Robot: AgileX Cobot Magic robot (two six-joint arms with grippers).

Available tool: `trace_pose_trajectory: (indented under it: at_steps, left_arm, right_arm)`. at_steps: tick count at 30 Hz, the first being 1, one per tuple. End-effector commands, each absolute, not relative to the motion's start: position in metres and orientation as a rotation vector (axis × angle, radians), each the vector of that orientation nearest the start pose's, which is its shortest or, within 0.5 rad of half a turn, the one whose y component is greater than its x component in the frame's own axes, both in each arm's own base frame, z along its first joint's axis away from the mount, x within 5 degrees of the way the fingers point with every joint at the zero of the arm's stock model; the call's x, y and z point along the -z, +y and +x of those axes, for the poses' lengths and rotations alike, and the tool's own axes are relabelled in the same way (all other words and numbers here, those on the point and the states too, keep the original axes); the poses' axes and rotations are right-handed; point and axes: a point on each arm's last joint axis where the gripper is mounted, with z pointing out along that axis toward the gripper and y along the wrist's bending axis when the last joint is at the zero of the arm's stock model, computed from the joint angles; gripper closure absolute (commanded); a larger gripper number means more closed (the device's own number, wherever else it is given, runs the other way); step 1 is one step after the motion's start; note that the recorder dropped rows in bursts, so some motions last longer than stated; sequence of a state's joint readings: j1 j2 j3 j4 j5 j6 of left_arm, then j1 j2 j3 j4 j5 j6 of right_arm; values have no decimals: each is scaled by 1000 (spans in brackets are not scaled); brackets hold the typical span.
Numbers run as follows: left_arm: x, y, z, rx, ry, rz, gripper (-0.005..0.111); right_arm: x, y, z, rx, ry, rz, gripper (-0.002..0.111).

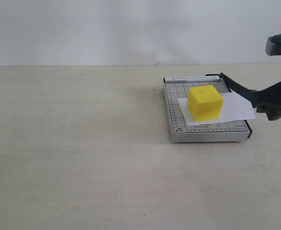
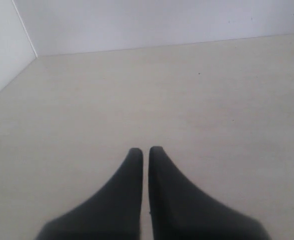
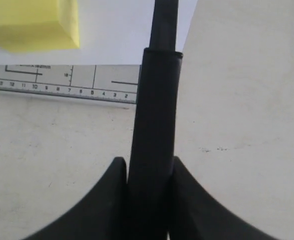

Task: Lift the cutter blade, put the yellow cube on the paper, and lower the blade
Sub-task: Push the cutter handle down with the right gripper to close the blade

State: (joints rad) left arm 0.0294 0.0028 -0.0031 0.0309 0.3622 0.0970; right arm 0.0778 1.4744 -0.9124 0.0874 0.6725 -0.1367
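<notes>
Right gripper (image 3: 147, 162): jaws closed tight on the thick handle end of the cutter blade (image 3: 157, 100), one finger on each side, no gap showing. Left gripper (image 2: 145, 152): jaws pressed almost together, nothing between them, only bare table (image 2: 212, 100) ahead of it. I judge it has no part in this step.

Just past my right fingers, the handle narrows to the thin black arm, which crosses over the near edge of the grey gridded board (image 3: 61, 80) and a corner of the paper (image 3: 116, 35).

Further out, the paper lies on the board, skewed, with one corner overhanging the blade side. The yellow cube (image 1: 205, 102) sits flat on the paper, around the middle of the board and clear of the blade's line.

Farthest, the blade slopes down to its hinge at the board's back corner, so my end is lifted off the board.

Progress, as I read it: blade raised, done. Cube on paper, done. Left to do: swing the handle down until the blade lies along the board edge.
</notes>
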Motion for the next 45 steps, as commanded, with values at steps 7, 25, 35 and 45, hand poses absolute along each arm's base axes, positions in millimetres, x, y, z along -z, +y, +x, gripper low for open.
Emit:
trace_pose_trajectory:
  at_steps: [7,25,35,45]
  left_arm:
    - [-180,2,53,-114,1849,81,102]
    - [-180,2,53,-114,1849,81,102]
    - [-180,2,53,-114,1849,81,102]
    - [-180,2,53,-114,1849,81,102]
  right_arm:
    - [-179,26,251,-96,2794,-209,108]
    - [-140,22,220,-88,2762,-130,108]
    - [-123,22,219,-82,2823,-127,108]
    - [-114,21,224,-70,2821,-126,108]
